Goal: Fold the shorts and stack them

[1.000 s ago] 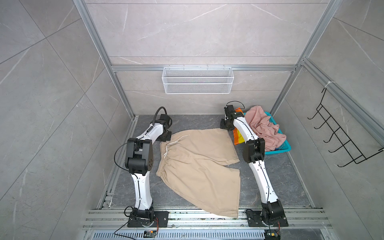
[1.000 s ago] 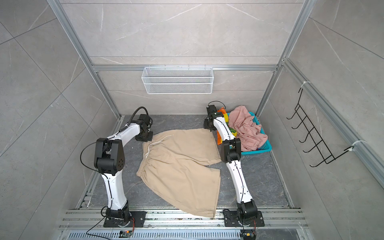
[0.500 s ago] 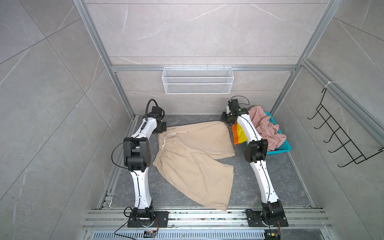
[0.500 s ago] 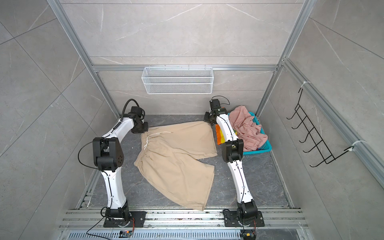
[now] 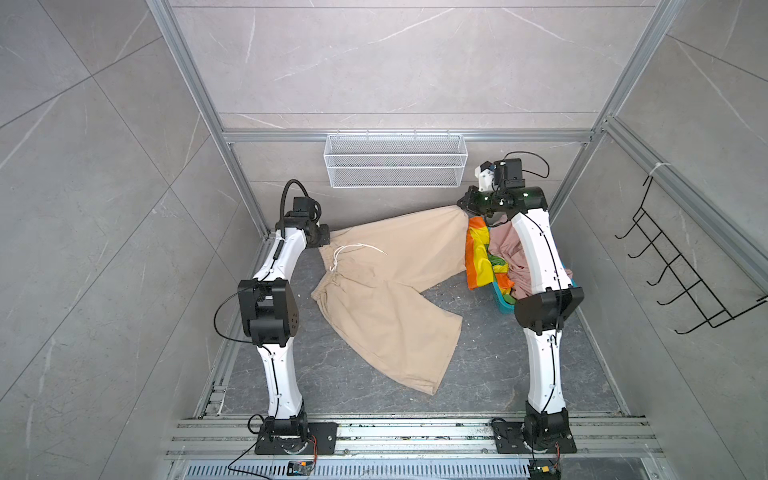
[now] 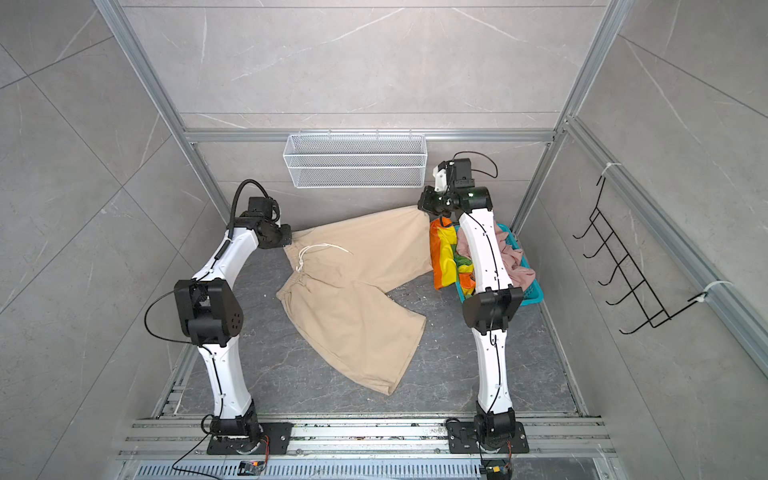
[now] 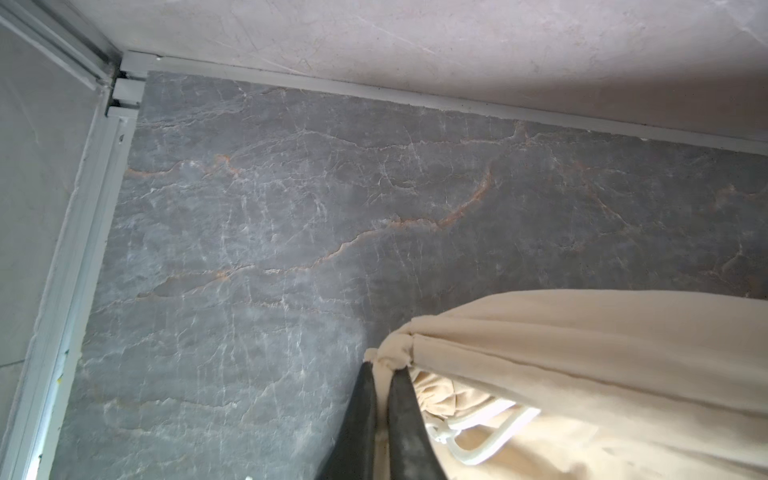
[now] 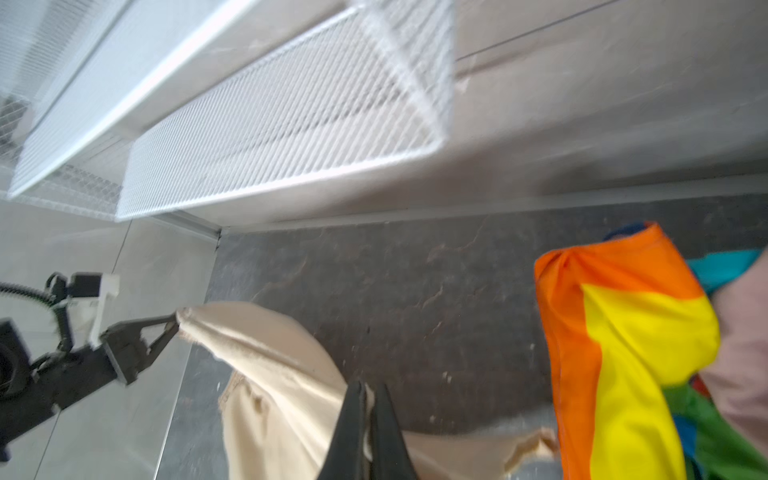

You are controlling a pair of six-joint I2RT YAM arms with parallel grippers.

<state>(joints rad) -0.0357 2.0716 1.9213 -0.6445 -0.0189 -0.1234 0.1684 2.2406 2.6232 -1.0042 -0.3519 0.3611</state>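
The beige shorts hang stretched between my two grippers along the back wall, and their lower leg trails forward on the floor. My left gripper is shut on the waistband corner beside the white drawstring. My right gripper is shut on the far leg's hem edge. The rainbow-striped shorts and the dusty pink shorts lie heaped in the teal basket at the right, partly behind my right arm.
A white wire basket hangs on the back wall, just above and between the grippers. A black hook rack is fixed to the right wall. Metal frame posts stand in the back corners, and the dark stone floor lies bare in front.
My right gripper has shut on the beige shorts' leg hem. Both grippers have risen and moved back toward the wall, dragging the shorts backward and lifting their upper edge.
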